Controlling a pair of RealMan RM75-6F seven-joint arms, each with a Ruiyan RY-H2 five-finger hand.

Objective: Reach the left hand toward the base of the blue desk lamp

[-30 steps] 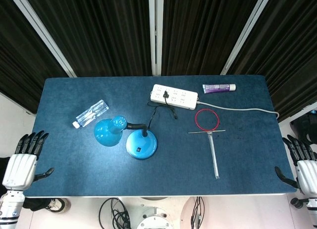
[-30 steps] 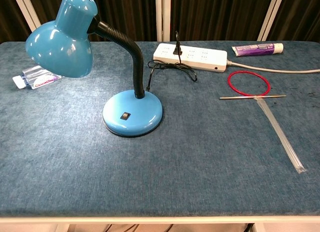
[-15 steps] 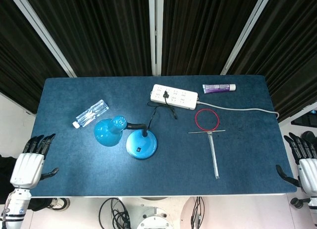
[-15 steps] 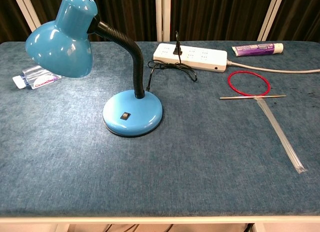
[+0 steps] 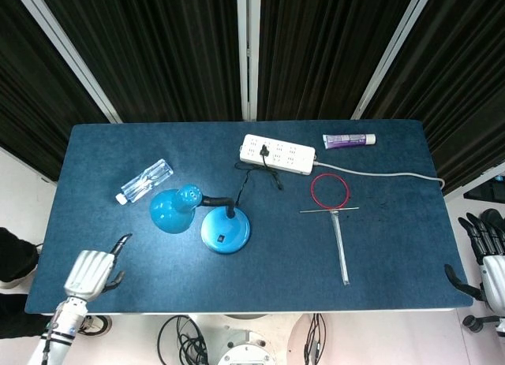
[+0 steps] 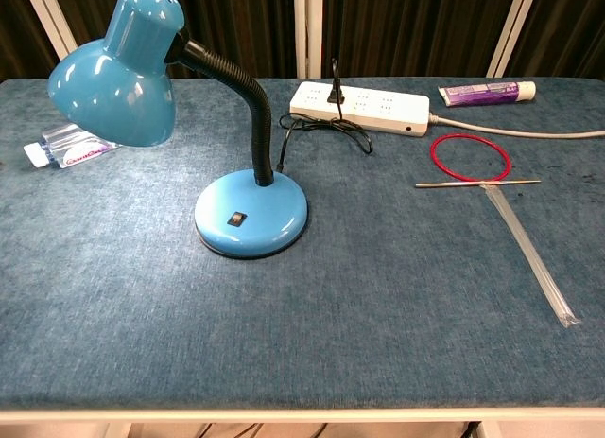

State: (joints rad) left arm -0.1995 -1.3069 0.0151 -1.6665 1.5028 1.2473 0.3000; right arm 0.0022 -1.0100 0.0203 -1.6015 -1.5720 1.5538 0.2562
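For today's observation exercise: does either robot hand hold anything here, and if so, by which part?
Nothing is held. The left hand is over the table's near-left corner, empty, short of the lamp base; the right hand is empty beside the table.

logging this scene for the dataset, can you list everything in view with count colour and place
lamp: 1, blue with black neck, left of table centre, upright, shade aimed left
power strip: 1, white, back centre, black lamp plug in it
white cable: 1, from strip toward right edge
bottle: 1, clear, lying back left of lamp
tube: 1, purple and white, lying back right
ring: 1, red, right of centre
rod: 1, thin metal, just in front of ring
clear strip: 1, running from rod toward front
table: 1, blue cloth top
left robot hand: over front left corner, holds nothing
right robot hand: off right edge, holds nothing
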